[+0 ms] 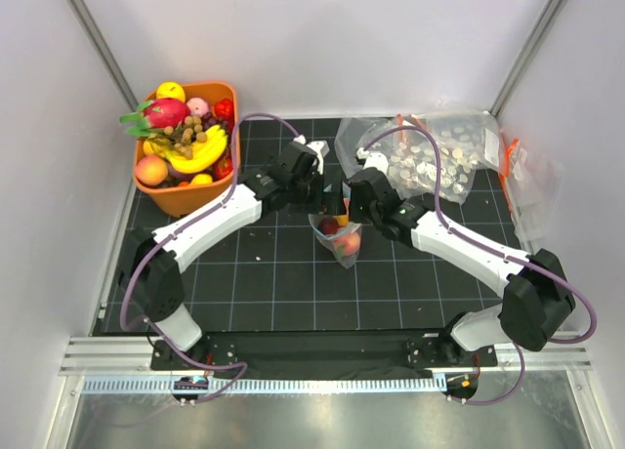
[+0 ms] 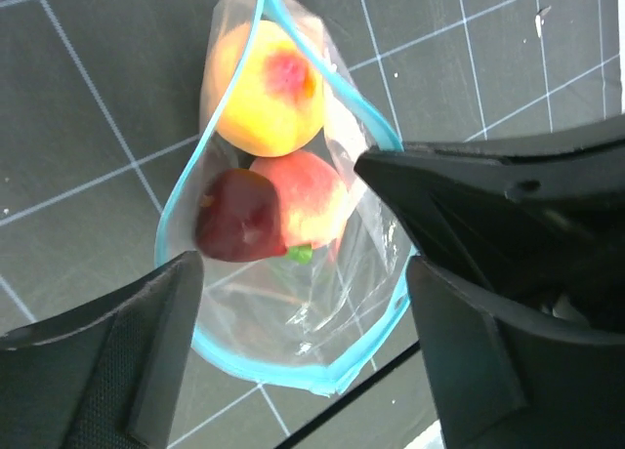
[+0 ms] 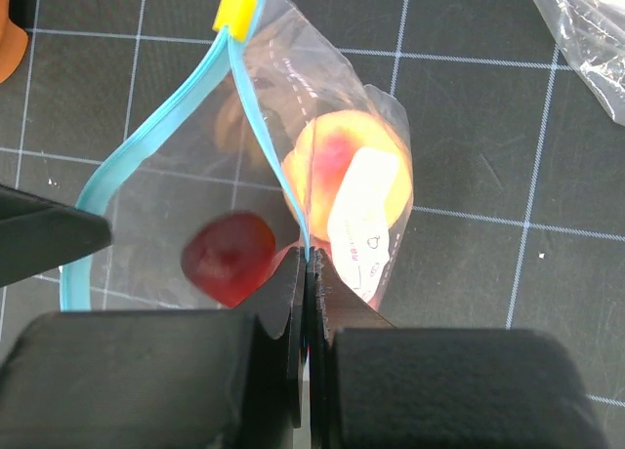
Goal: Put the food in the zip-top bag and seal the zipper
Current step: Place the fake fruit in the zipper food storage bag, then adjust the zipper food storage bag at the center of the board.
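**Food is in — the zipper is what's left**

From my station, the zip-top bag (image 2: 312, 317) sits mouth-up between the two grippers, its mouth gaping in a wide loop. Inside it I see a yellow-orange fruit (image 2: 259, 98) with a red blush. Touching it is a pink-red fruit (image 2: 308, 200) with a dark red one beside it. I judge loading done and sealing to be the step in hand.

The right gripper (image 3: 308, 264) has its fingers pressed together on one side of the zipper (image 3: 146, 125), pinching the teal strip partway along the bag's mouth. The left gripper (image 2: 303, 264) is spread wide, a finger on either side of the bag's mouth, gripping nothing that I can see. A yellow slider (image 3: 237, 8) sits at the far end of the bag's mouth.

Next, I think, the two strips must be brought flat together — the left fingers closing across the loop. Then they need pressing or sliding shut along the whole mouth, with the right pinch holding the bag taut.
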{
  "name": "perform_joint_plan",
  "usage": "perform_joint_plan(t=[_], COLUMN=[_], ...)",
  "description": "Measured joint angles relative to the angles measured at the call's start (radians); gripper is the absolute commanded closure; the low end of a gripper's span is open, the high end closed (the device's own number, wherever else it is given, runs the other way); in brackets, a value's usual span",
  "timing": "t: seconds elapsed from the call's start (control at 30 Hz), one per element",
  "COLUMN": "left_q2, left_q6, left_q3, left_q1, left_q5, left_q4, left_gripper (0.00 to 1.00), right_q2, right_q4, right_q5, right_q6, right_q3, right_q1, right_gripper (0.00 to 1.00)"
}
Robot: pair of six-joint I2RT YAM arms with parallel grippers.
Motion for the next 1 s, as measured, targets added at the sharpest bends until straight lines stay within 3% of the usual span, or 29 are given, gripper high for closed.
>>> perform_joint_plan(t=[0.23,0.47,0.67,0.7,0.77,0.8,0.83,1.0], left_q2=[-0.075,-0.153,-0.098,-0.080,-0.049,-0.035,-0.024,-0.022], left_q6=[0.028,0.050,0.045,0.045,0.043,0.043,0.040,0.052], left_q3=[0.001,-0.015,-0.067,-0.071,-0.077,-0.080,-0.085,-0.119], left_q1=[-0.001,-0.001,-0.001,-0.001,-0.001,-0.001,-0.001,-0.001], left_q5=[-0.050,-0.157,-0.170,-0.170,-0.160,-0.148,-0.134,-0.073], left_q4=[-0.073,-0.121,-0.092,-0.084,-0.058,-0.042,-0.024,0.056], left_gripper=[0.05,0.14,0.45,0.58,0.75,0.93,1.00,1.00], right_q2=[0.000,-0.003,-0.006,-0.006,-0.006,-0.006,-0.006,-0.006], right_q4=[-0.001,0.002,0.012,0.012,0.015,0.018,0.021,0.036], right_q5=[0.008,0.001,-0.033,-0.040,-0.057,-0.069,-0.082,-0.145], right_q6=[0.000,-0.001,-0.001,-0.001,-0.001,-0.001,-0.001,-0.001], right_q3=[0.000,0.000,0.000,0.000,0.000,0.000,0.000,0.000], right_q1=[0.000,0.000,-0.001,-0.001,-0.001,-0.002,-0.002,-0.002], right_gripper=[0.99,0.99,0.99,0.99,0.99,0.99,0.99,0.94])
